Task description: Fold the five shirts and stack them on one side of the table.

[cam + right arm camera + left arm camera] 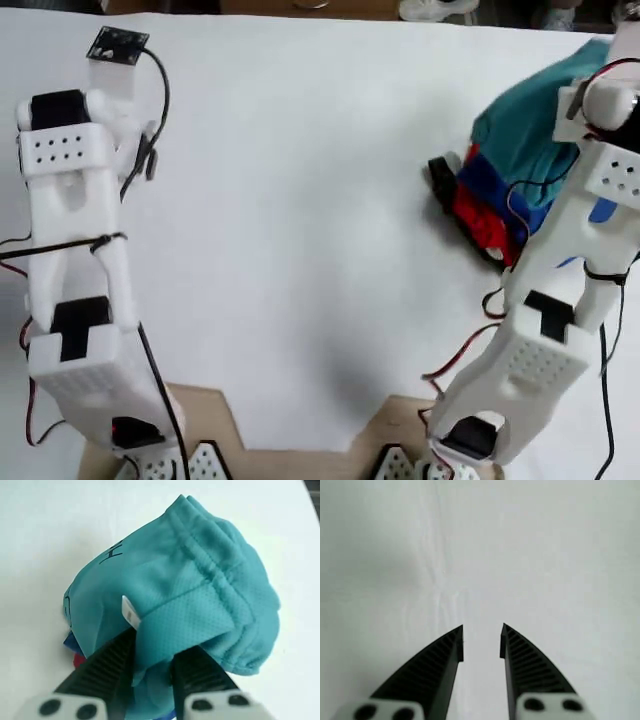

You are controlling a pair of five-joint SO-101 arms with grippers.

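A teal shirt [200, 595] lies bunched on top of a pile at the table's right side. In the high view the teal shirt [525, 110] covers a blue shirt [500, 185] and a red shirt [478, 222], with a dark edge [443, 180] at the pile's left. My right gripper [152, 652] is open around a fold of the teal shirt, and its arm [590, 210] leans over the pile. My left gripper [481, 640] hangs open over bare white table with nothing between its fingers. Its arm [70, 200] stands at the far left.
The white table [300, 200] stretches wide between the two arms. Its far edge [300, 18] runs along the top of the high view. Cardboard mounts [215, 430] hold the arm bases at the near edge. Loose cables [455, 365] hang by the right arm.
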